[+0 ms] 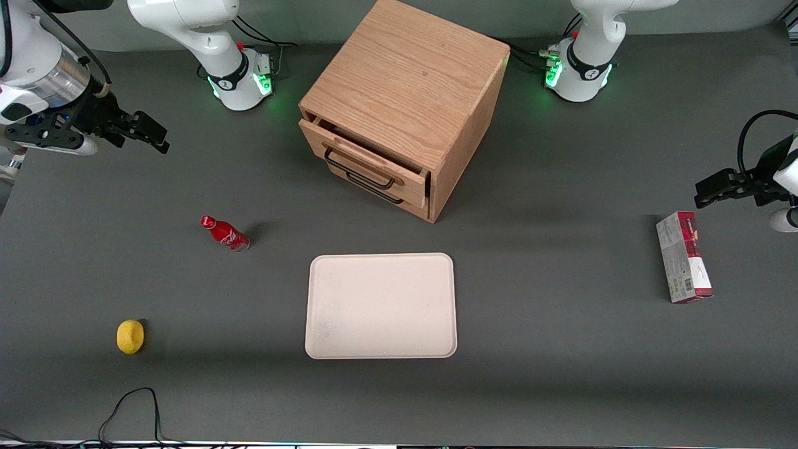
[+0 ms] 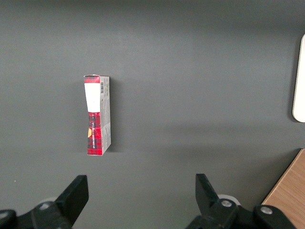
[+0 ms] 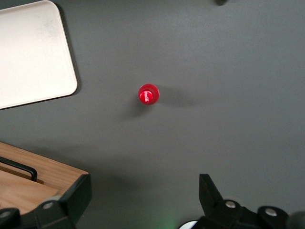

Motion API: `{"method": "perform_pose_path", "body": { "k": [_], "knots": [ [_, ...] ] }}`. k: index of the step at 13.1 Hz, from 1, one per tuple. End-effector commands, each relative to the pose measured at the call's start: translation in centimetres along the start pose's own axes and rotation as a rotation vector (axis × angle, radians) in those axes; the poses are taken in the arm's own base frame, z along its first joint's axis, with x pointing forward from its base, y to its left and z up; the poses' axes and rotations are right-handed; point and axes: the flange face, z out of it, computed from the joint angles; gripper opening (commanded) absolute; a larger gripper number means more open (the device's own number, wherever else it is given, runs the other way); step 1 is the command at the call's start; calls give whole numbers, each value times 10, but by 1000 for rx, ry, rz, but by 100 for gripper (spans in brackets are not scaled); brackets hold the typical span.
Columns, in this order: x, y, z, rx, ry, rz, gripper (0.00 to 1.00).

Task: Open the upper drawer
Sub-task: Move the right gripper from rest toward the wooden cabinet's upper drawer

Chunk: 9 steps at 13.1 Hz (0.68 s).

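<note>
- Front view shows us the upper drawer (image 1: 365, 163) of the oak cabinet (image 1: 405, 93) only slightly ajar; we judge we should hook its black handle (image 1: 358, 168) squarely and pull straight out.
- Our hand (image 1: 134, 131) hangs well apart over the surface (image 1: 561, 349), fingers spread, holding nothing.

Cream tray (image 1: 381, 305) nearest the front camera, upright red bottle (image 1: 225, 233), yellow lemon (image 1: 130, 337), red-and-grey carton (image 1: 684, 265) toward the parked arm's end
</note>
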Motion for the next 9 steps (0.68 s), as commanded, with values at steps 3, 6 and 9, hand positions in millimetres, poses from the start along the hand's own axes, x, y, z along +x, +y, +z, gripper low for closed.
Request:
{"method": "perform_pose_path", "body": {
  "k": [3,6,9],
  "knots": [
    [23,3,-8,26,-14,-35,100],
    [65,-44,-14,24,-16,-212,100],
    [66,-150,-31,33,-4,-754,100]
  ]
}}
